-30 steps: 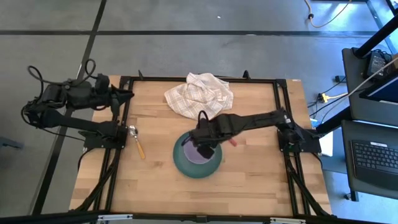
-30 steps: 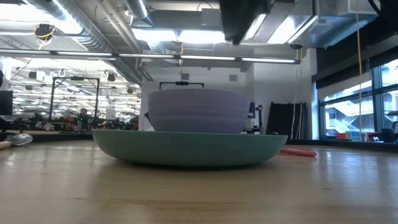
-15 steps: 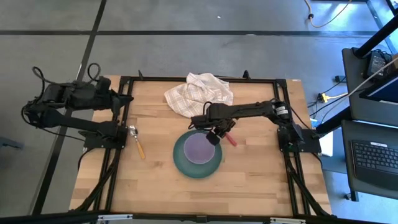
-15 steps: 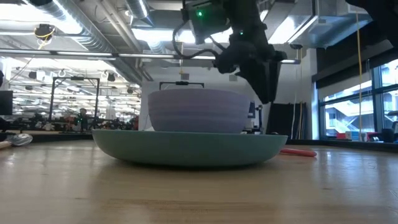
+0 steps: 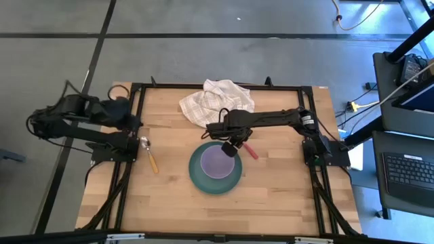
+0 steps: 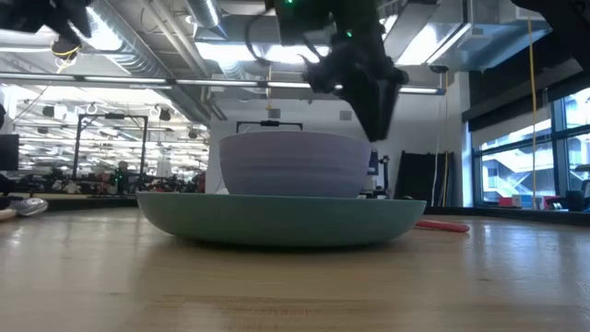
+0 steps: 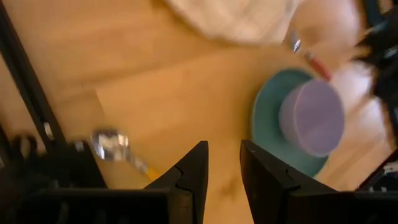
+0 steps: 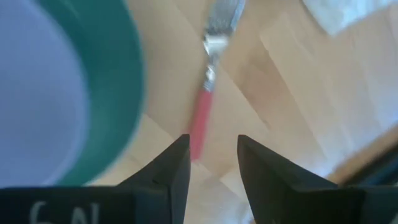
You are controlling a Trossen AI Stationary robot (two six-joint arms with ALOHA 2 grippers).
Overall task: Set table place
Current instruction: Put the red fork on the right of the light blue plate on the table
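The lilac bowl (image 5: 218, 161) stands in the teal plate (image 5: 196, 177) near the middle of the table (image 5: 278, 203); both also show in the low view, the bowl (image 6: 293, 164) on the plate (image 6: 277, 219). The red-handled fork (image 5: 249, 150) lies flat to the plate's right. The yellow-orange-handled spoon (image 5: 150, 155) lies flat at the left. My right gripper (image 5: 232, 147) hangs open above the plate's far right rim, its fingers (image 8: 174, 168) either side of the fork (image 8: 200, 121) below, touching nothing. My left gripper (image 5: 135, 123) is open and empty above the table's left edge, near the spoon (image 7: 109, 142).
A crumpled white checked cloth (image 5: 217, 102) lies at the table's far edge, just beyond the right gripper. The table's black frame rails (image 5: 129, 169) run along the left and right sides. Bare wood lies at the near side of the plate.
My right gripper has come down from over the lilac bowl and gone toward the table's far right, ending above the fork beside the plate's rim. The bowl stays in the plate. My left gripper has swung down and toward the near edge, closer to the spoon.
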